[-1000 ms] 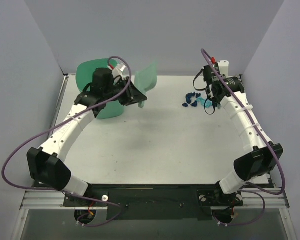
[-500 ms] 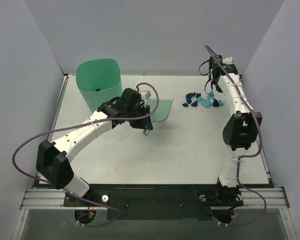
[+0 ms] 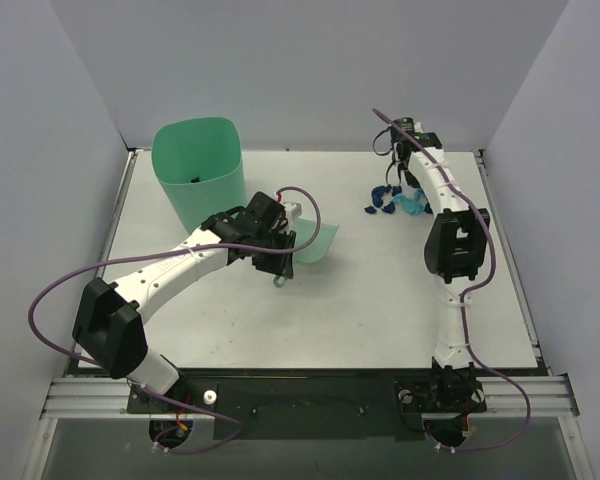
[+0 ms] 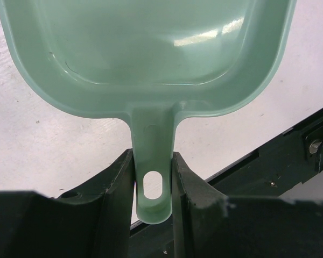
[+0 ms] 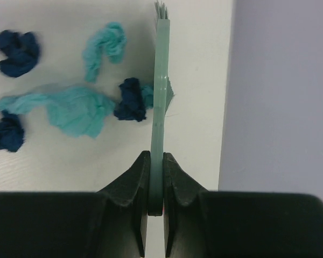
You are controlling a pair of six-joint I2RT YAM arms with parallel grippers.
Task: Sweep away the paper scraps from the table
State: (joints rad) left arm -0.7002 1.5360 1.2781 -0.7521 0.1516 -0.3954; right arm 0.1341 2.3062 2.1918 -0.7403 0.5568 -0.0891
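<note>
**Mint green, navy and turquoise on white**

The paper scraps (image 5: 75, 110) are plain dark navy blue and light turquoise. The table (image 3: 380, 290) is white. The dustpan (image 4: 151, 48), the brush (image 5: 160, 107) and the bin (image 3: 205, 175) share one plain mint green, the dustpan glossy with pale highlights. The arms (image 3: 170, 268) are white with black joints, the cables (image 3: 33, 320) purple, the walls (image 3: 300, 70) pale lavender-grey

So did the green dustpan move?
Yes. The dustpan, held in the left fingers, has moved away from the tall green bin, out over the table, nearer the arms' bases.
</note>
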